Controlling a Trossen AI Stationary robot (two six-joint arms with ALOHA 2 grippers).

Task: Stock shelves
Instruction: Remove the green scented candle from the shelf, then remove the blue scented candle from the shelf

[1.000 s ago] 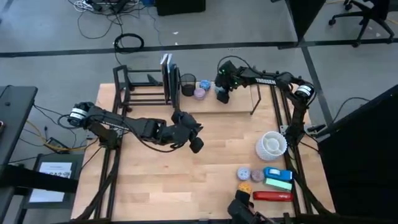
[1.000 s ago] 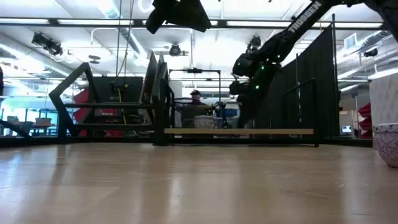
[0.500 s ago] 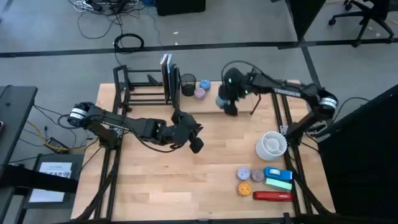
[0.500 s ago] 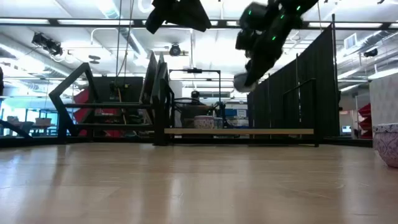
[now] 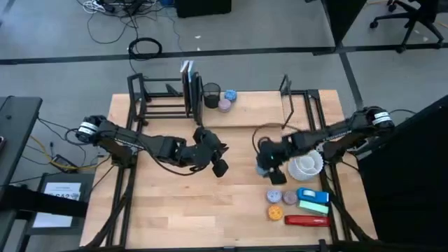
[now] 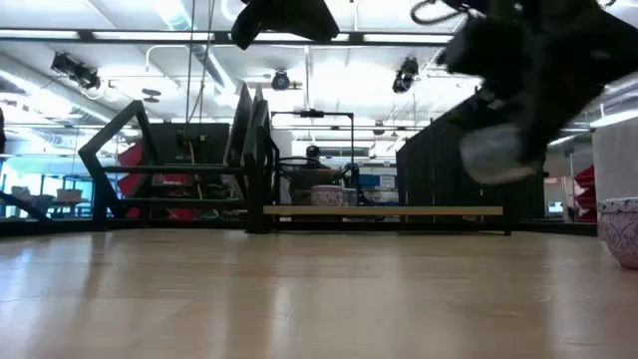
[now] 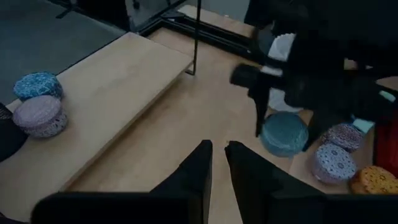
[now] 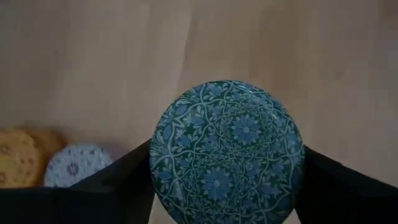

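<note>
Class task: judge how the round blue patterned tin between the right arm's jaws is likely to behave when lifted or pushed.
The tin looks rigid, so probably stiff rather than floppy. Its smooth curved side could slip between the right gripper jaws. Set on edge it may roll; resting on its flat face it seems unlikely to tip.

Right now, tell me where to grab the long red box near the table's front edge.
Probably at mid-length of the red box, across its narrow width, from straight above: it lies flat, long side running left to right. The green box lies close behind, so that finger has little room.
</note>
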